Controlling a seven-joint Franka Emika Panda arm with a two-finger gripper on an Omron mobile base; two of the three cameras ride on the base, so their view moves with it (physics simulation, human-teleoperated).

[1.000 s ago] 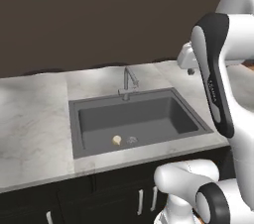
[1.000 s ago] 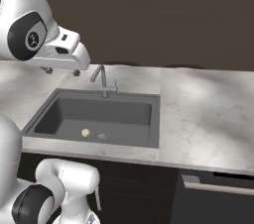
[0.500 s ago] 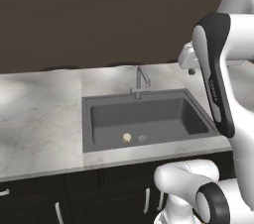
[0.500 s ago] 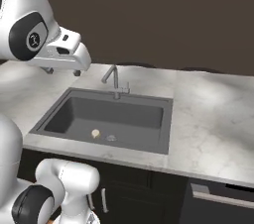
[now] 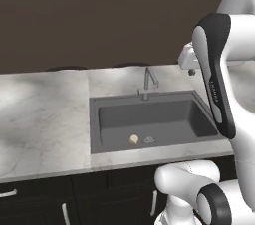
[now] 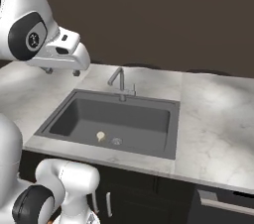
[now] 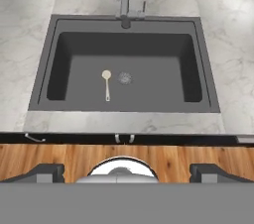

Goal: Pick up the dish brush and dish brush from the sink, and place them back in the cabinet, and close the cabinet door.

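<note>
Gripper [image 7: 127,171] spread wide, holding nothing; cream-headed dish brush [image 7: 106,84] flat on sink [image 7: 211,89] floor, below and ahead; handle trailing toward near rim, beside drain [image 7: 125,77].

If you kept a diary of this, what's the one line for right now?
hand: open, empty, high above sink | cream brush: on basin floor beside drain

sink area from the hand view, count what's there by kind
dish brush with cream head: 1
sink: 1
drain: 1
faucet: 1
total: 4
</note>
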